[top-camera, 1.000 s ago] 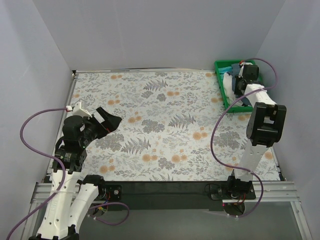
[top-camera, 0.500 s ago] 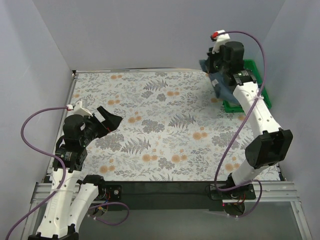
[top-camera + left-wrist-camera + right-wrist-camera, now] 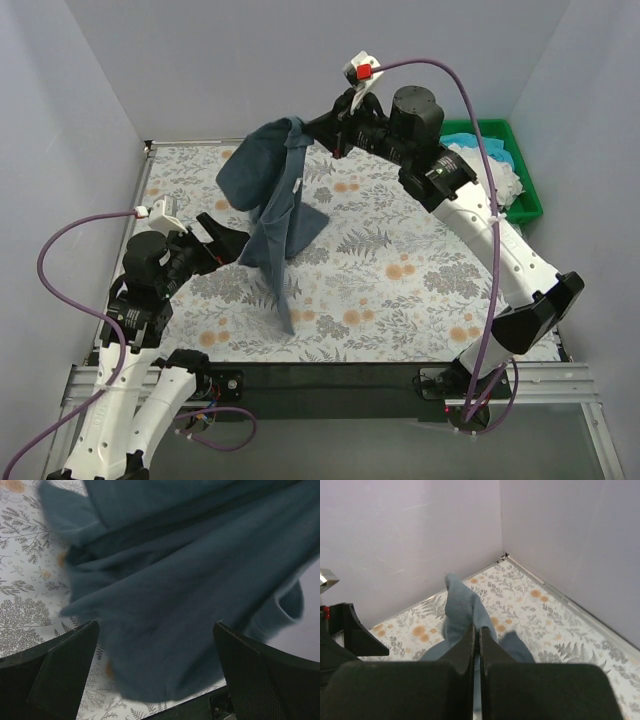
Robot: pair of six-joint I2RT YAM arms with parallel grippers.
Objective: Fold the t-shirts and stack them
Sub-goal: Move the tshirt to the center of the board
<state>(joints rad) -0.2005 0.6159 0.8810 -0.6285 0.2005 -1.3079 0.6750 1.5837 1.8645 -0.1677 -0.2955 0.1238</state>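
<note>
Lilac-grey walls box in a flower-printed worktop [image 3: 400, 270]. At the left, the left claw [image 3: 222, 241] stands released and empty, its fingers spread wide. The blue-grey shirt [image 3: 275, 215] hangs just beside it. From the left wrist, dark cloth fills the gap between those fingers and runs on past them, but I cannot tell whether it touches either one.

In the middle, that shirt dangles as one bunched, twisted length. Its top is gathered high over the far half of the worktop, and its tail reaches down toward the near edge. Whether the tail brushes the surface is not clear. The right claw [image 3: 318, 132] is clenched on a pinch of cloth at the top, and the right wrist view shows a fold pushing up beyond the closed fingers.

At the far right the green tray [image 3: 528, 203] holds the white shirt [image 3: 492, 172] and the turquoise shirt [image 3: 466, 140], well apart from both claws.

The step in hand looks like bringing the first shirt out over open worktop so it can be spread. No fold is made and nothing is stacked, so the task is barely begun. The next move calls for lowering the cloth until the tail lands. The left claw then needs to close on a free edge or corner, so the pair can draw the shirt flat. Finding a true edge in that bunch is likely the hard part.
</note>
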